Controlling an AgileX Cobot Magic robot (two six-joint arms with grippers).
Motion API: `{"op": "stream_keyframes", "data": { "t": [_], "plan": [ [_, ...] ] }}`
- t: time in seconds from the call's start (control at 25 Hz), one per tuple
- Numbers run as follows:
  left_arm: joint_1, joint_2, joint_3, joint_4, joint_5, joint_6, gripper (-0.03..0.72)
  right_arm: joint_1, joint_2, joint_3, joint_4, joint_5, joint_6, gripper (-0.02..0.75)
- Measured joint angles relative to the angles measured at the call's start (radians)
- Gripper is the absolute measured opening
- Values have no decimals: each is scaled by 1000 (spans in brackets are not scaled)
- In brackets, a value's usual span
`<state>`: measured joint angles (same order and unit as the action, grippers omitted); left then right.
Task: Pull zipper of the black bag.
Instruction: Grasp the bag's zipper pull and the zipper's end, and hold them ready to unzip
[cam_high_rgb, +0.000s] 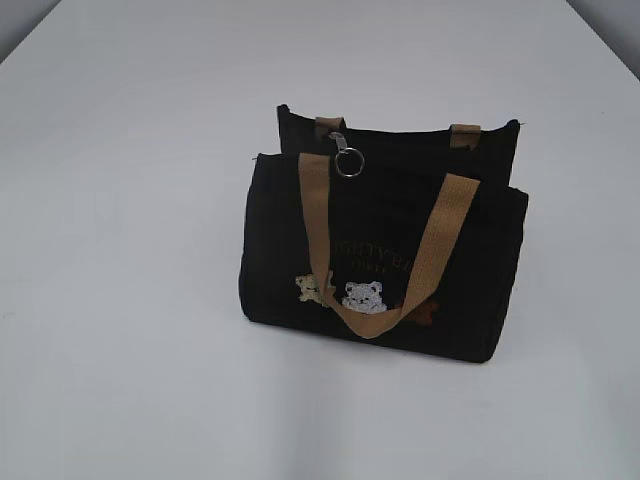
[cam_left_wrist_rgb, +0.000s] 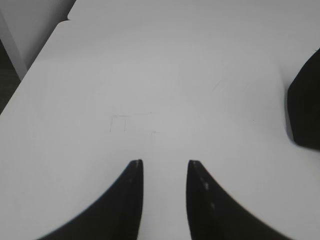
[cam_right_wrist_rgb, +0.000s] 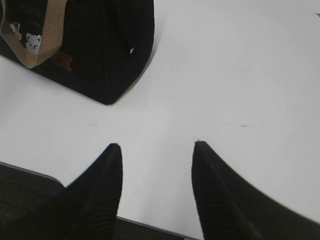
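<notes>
The black bag (cam_high_rgb: 385, 250) stands upright on the white table (cam_high_rgb: 130, 300), with tan handles, small embroidered bears and gold lettering on its front. Its zipper (cam_high_rgb: 347, 157), a silver pull tab with a round key ring, hangs at the top edge towards the left. Neither gripper shows in the exterior view. My left gripper (cam_left_wrist_rgb: 164, 162) is open over bare table, and the black bag (cam_left_wrist_rgb: 305, 110) is only a dark edge at the far right of that view. My right gripper (cam_right_wrist_rgb: 157, 145) is open above the table's near edge, with the black bag (cam_right_wrist_rgb: 100, 45) off to its upper left.
The table's left edge (cam_left_wrist_rgb: 30, 70) runs along the left wrist view with dark floor beyond it. The table's near edge (cam_right_wrist_rgb: 30, 172) crosses the bottom of the right wrist view. Faint pencil marks (cam_left_wrist_rgb: 130, 122) lie on the table ahead of the left gripper.
</notes>
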<state>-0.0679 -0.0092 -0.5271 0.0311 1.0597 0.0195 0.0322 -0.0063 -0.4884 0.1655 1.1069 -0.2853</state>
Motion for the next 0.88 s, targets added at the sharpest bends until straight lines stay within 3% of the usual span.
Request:
{"op": "stream_keyframes", "data": {
  "t": [0.72,0.84,0.88],
  "plan": [
    [0,0,0,0,0,0,232,0,0,0,0,0,0,362],
    [0,10,-5,-40,-9,18,232,0,0,0,0,0,0,362],
    [0,34,-11,-102,-41,54,233,0,0,0,0,0,0,362]
  ]
}}
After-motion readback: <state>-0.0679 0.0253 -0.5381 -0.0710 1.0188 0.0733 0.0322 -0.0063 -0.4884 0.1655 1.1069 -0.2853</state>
